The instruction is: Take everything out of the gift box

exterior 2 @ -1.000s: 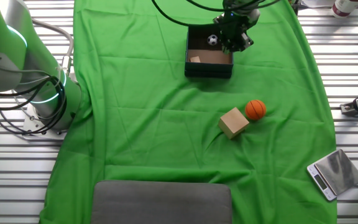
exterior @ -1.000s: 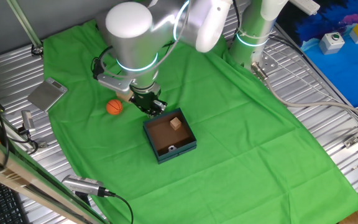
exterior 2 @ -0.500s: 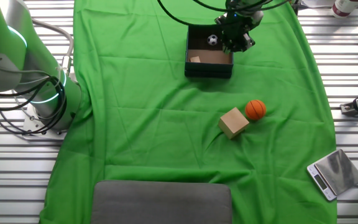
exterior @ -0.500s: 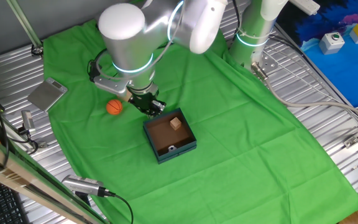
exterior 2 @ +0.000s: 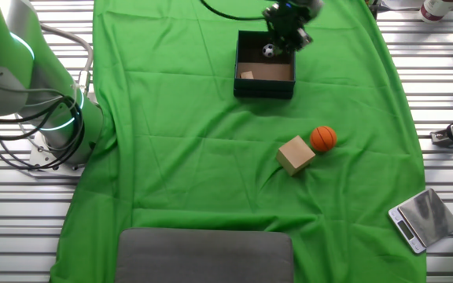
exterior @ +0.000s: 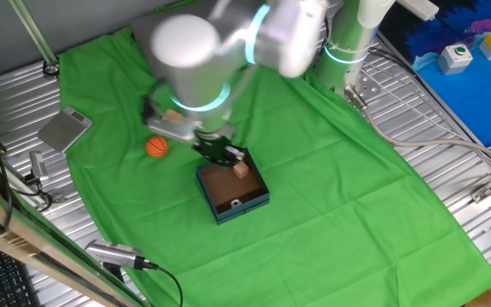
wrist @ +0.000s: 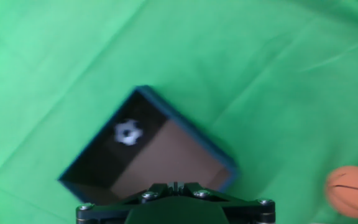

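The gift box [exterior: 247, 201] [exterior 2: 264, 86] [wrist: 185, 133] lies on the green cloth, dark teal outside and brown inside. In it are a tiny soccer ball [exterior: 235, 203] [exterior 2: 268, 50] [wrist: 128, 132] and a tan wooden cube [exterior: 242, 168] [exterior 2: 246, 75]. An orange ball [exterior: 157, 147] [exterior 2: 323, 138] [wrist: 351, 190] and a second wooden cube [exterior 2: 296, 154] rest on the cloth outside the box. My gripper [exterior: 231, 158] [exterior 2: 283, 31] [wrist: 174, 185] hangs over the box's edge. Its fingers meet, with nothing between them. The arm is motion-blurred.
A flat grey plate [exterior 2: 204, 255] lies at the cloth's near edge in the other fixed view. A small scale [exterior: 65, 129] [exterior 2: 423, 218] sits on the metal slats beside the cloth. A second arm's base [exterior 2: 53, 130] stands at the cloth's side.
My gripper has swung from just outside the box's corner to over the box's edge. The box and the things in it have not moved.
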`<action>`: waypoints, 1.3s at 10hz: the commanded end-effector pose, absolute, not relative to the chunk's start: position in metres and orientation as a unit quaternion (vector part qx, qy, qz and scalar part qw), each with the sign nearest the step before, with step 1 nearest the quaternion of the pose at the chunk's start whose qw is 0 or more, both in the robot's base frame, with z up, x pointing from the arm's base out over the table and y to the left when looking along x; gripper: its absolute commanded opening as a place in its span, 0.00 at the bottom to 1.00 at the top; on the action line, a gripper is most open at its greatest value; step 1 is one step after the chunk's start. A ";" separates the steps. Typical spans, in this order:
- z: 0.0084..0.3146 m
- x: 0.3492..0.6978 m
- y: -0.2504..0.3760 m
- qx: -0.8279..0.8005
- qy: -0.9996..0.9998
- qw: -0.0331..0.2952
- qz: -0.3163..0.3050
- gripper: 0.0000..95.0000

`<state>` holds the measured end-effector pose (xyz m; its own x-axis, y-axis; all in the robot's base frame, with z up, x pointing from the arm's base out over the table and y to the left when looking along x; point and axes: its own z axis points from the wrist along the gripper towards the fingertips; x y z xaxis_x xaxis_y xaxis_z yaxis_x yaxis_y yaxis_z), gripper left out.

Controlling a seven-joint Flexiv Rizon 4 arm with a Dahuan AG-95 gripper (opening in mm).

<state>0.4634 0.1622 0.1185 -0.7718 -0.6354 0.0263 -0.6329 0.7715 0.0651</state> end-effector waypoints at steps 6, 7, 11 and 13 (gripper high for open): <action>0.090 0.457 0.152 0.350 -0.936 0.027 -0.024 0.00; 0.088 0.457 0.151 0.350 -0.936 0.026 -0.025 0.00; 0.076 0.443 0.151 0.354 -0.935 0.023 -0.022 0.00; 0.075 0.442 0.151 0.372 -0.928 0.018 -0.020 0.20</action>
